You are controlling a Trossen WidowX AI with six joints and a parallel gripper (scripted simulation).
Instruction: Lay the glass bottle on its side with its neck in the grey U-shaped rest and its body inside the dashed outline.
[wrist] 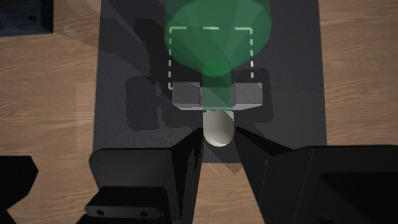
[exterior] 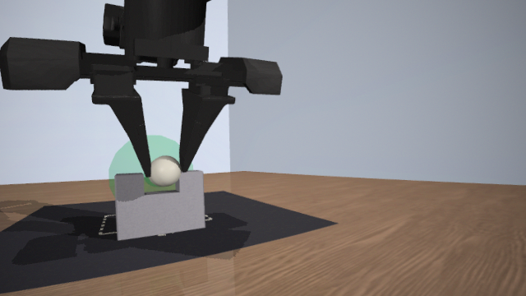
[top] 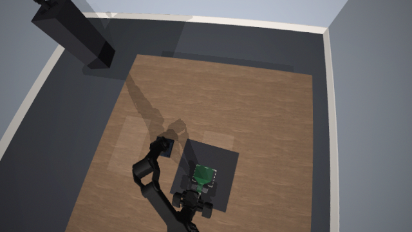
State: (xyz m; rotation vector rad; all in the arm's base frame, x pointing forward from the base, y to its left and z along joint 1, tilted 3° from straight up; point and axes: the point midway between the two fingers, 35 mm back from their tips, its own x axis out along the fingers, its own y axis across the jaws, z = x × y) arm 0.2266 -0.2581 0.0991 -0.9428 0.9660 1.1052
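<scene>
The pincer (top: 197, 194) (exterior: 166, 173) (wrist: 218, 132) is clamped on the neck end of the glass bottle (top: 205, 174) (exterior: 131, 160) (wrist: 217, 35), one finger against each side, by the pale rounded cap (exterior: 165, 170) (wrist: 218, 131). It points down from the black arm (top: 161, 203), its fingertips close to the upper edge of the grey U-shaped rest (top: 205, 190) (exterior: 160, 214) (wrist: 186, 94).

The bottle lies on its side or nearly so, its green neck passing between the rest's two uprights, with the cap out on the pincer's side. A little space shows between cap and notch floor in the exterior view, though whether the neck touches the rest further back is hard to say. The wide green body is beyond the rest, over the dashed outline (top: 215, 180) (exterior: 103, 225) (wrist: 170, 55); its contact with the dark mat (top: 225, 167) (exterior: 267, 218) (wrist: 300, 100) is hidden.

The mat lies on the wooden worktop (top: 257, 129) (exterior: 390, 230) (wrist: 360, 100). Near it, apart from the bottle, is a dark blue block-like object (top: 167, 152) (wrist: 25, 20), partly under the arm in the top view.
</scene>
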